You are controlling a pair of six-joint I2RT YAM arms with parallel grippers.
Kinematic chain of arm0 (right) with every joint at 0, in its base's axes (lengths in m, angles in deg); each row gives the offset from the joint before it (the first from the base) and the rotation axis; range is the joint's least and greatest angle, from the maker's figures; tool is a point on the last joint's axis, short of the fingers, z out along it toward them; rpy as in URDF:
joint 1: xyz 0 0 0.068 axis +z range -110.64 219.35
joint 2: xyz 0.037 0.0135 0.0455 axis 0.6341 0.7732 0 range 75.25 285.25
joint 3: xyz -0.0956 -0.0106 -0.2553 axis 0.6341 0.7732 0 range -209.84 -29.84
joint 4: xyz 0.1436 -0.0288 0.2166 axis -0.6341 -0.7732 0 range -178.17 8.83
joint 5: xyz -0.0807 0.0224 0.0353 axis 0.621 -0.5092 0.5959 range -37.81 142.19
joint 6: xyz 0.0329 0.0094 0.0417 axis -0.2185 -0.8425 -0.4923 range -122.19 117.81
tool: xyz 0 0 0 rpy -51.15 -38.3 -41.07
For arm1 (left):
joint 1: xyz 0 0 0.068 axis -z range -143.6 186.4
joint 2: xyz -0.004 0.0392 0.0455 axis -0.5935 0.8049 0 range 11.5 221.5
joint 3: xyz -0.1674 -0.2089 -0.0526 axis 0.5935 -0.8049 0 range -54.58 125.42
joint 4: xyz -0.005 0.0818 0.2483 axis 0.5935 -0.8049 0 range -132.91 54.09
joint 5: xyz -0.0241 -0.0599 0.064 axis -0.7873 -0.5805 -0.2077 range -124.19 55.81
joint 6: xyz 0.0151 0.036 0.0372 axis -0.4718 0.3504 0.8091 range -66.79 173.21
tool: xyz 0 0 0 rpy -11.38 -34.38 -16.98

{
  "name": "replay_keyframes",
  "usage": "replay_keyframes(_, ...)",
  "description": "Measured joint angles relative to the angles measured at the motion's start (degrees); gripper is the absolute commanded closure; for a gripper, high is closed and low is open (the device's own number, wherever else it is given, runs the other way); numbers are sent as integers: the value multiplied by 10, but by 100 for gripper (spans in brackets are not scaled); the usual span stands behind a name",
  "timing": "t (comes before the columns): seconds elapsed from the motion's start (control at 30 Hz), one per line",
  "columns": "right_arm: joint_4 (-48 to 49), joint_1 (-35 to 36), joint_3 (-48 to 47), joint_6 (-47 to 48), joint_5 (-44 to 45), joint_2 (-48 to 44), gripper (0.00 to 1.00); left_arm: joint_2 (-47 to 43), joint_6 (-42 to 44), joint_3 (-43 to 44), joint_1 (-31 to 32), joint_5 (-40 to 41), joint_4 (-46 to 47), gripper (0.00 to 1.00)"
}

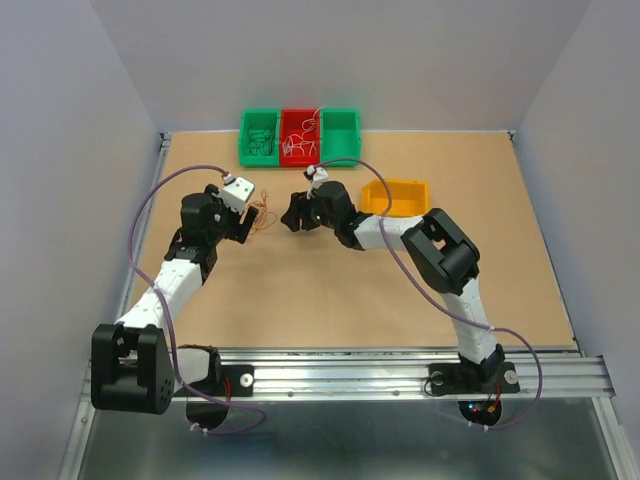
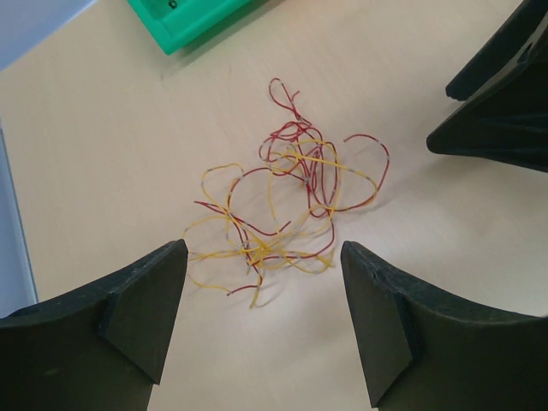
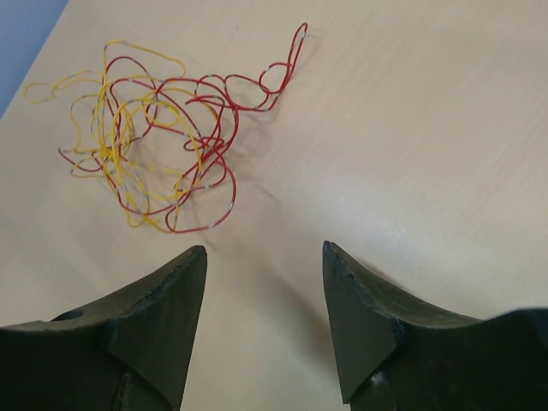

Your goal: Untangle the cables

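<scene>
The cables [image 2: 287, 201] are a loose tangle of thin red and yellow wires lying flat on the tan table, small in the top view [image 1: 265, 218]. My left gripper [image 2: 263, 248] is open just left of the tangle, and the nearest yellow strands lie on the table, well below its raised fingertips. My right gripper [image 3: 265, 248] is open too and holds nothing. The cables [image 3: 150, 145] lie ahead of it and to its left, apart from its fingers. In the top view the left gripper [image 1: 250, 224] and right gripper [image 1: 292, 216] face each other across the tangle.
Three bins stand in a row at the back edge: green [image 1: 259, 137], red [image 1: 300, 137] and green [image 1: 339, 133], the first two with wires inside. A yellow-orange bin [image 1: 396, 196] sits behind the right arm. The right gripper's fingers [image 2: 497, 111] show in the left wrist view.
</scene>
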Motion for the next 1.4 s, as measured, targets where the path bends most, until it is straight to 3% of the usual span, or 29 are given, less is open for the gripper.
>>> replay_keyframes(0.27, 8, 0, -71, -42, -12, 73, 39, 16, 0, -12, 0, 21, 26, 17)
replay_keyframes(0.43, 17, 0, -113, -69, -33, 113, 48, 37, 1, -12, 0, 26, 26, 17)
replay_keyframes(0.53, 21, 0, -131, -82, -51, 131, 64, 47, 2, -12, 0, 28, 26, 17)
replay_keyframes(0.67, 23, 0, -136, -91, -74, 135, 95, 56, 2, -12, 0, 28, 26, 18)
replay_keyframes(0.73, 25, 0, -136, -91, -79, 134, 99, 61, 2, -11, 0, 28, 26, 18)
replay_keyframes(0.9, 50, 0, -36, -87, -78, 64, 96, 77, 3, -11, 0, 30, 25, 18)
replay_keyframes(0.93, 51, 0, -26, -86, -77, 53, 76, 80, 4, -11, 0, 30, 25, 18)
replay_keyframes(1.03, 63, 0, -8, -82, -77, 18, 55, 92, 4, -8, 0, 34, 26, 18)
replay_keyframes(1.23, 86, 0, -10, -82, -77, 15, 44, 123, 4, 6, 0, 41, 26, 20)
replay_keyframes(1.4, 85, 0, -38, -106, -77, 63, 41, 139, 4, 13, 0, 52, 30, 23)
